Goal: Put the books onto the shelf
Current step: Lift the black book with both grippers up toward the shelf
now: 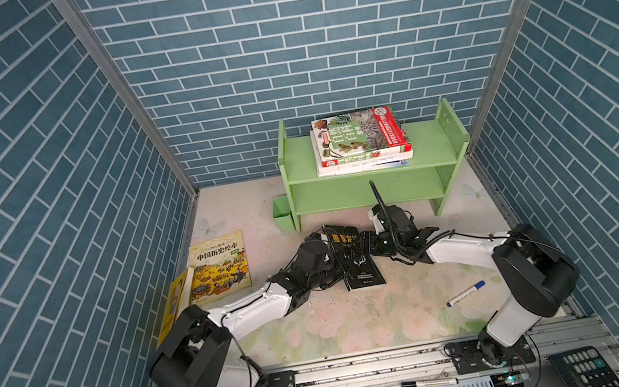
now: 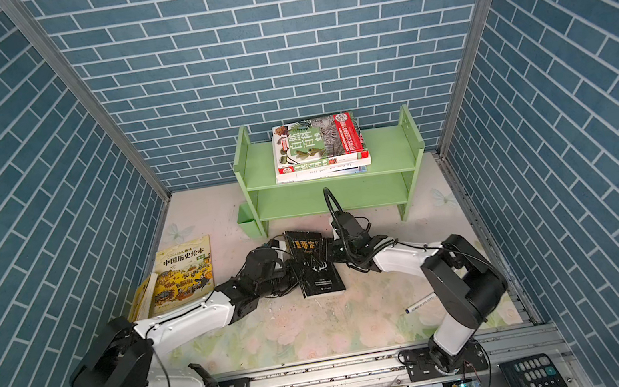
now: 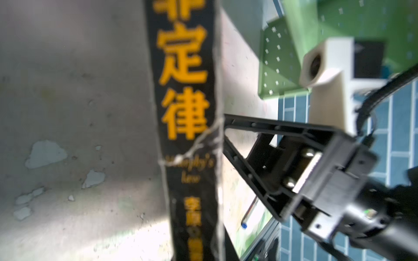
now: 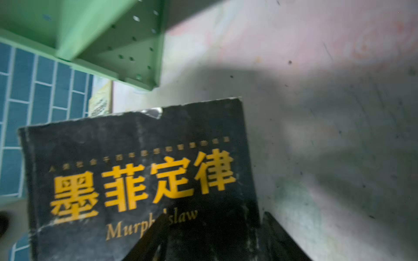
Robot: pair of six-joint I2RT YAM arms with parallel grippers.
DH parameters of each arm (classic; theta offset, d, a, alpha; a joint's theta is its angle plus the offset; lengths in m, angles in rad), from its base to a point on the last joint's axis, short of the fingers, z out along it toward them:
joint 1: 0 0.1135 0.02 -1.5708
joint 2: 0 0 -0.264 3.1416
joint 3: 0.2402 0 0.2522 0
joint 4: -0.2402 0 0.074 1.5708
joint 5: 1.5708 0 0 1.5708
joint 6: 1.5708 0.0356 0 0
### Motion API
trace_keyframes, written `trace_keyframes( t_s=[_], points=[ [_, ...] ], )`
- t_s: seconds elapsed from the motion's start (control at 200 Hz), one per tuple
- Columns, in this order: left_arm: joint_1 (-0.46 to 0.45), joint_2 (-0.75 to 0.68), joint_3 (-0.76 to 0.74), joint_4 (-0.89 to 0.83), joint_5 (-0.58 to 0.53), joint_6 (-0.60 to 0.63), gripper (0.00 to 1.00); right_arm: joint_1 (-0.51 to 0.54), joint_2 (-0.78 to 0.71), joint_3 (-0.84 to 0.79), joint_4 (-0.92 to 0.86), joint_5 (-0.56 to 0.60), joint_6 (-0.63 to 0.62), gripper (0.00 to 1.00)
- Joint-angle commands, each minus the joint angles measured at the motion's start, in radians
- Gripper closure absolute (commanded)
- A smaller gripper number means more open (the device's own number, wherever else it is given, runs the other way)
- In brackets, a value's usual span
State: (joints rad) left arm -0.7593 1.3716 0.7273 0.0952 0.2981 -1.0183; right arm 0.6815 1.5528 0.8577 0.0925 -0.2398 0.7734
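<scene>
The black book (image 1: 353, 257) with orange characters is held tilted over the table in front of the shelf (image 1: 430, 141), between both grippers. My left gripper (image 1: 336, 270) is shut on its spine edge, and the left wrist view shows that spine (image 3: 187, 90) edge-on. My right gripper (image 1: 366, 246) is open. Its fingers (image 4: 153, 237) straddle the book's (image 4: 140, 180) other long edge without pinching it. Three books are stacked on the shelf's top tier, the green botanical one (image 1: 359, 134) uppermost. A yellow illustrated book (image 1: 220, 267) lies at the left. Another yellow book (image 1: 177, 299) leans on the left wall.
A blue-capped marker pen (image 1: 465, 293) lies on the table near the right arm. A small green cup-box (image 1: 282, 212) hangs on the shelf's left side. The shelf's lower tier (image 1: 362, 194) holds nothing. Blue brick walls close in on three sides.
</scene>
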Motion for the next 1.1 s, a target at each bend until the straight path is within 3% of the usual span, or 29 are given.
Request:
trace_keyframes(
  t_s=[0.0,0.185,0.305,0.495,0.73,0.94,1.095],
  points=[
    [-0.008,-0.115,0.164,-0.335,0.058,0.328,0.94,0.003,-0.148,0.07,-0.109,-0.006,-0.109,0.23],
    [-0.012,-0.262,0.409,-0.788,0.003,0.561,0.95,-0.023,-0.399,0.115,-0.202,0.082,-0.197,0.11],
    [-0.017,-0.328,0.541,-0.887,0.021,0.649,0.94,-0.063,-0.533,0.116,-0.192,0.086,-0.21,0.04],
    [-0.015,-0.362,0.698,-0.791,0.099,0.7,0.93,-0.153,-0.609,0.14,-0.107,-0.089,-0.17,0.04],
    [0.0,-0.216,0.94,-0.596,0.073,0.687,0.94,-0.194,-0.59,0.134,0.204,-0.282,-0.015,0.02],
    [0.112,-0.073,1.07,-0.334,0.047,0.448,0.96,-0.198,-0.542,0.095,0.433,-0.342,0.13,0.02],
    [0.13,0.009,1.089,-0.155,-0.041,0.327,0.96,-0.195,-0.467,0.08,0.657,-0.349,0.264,0.02]
  ],
)
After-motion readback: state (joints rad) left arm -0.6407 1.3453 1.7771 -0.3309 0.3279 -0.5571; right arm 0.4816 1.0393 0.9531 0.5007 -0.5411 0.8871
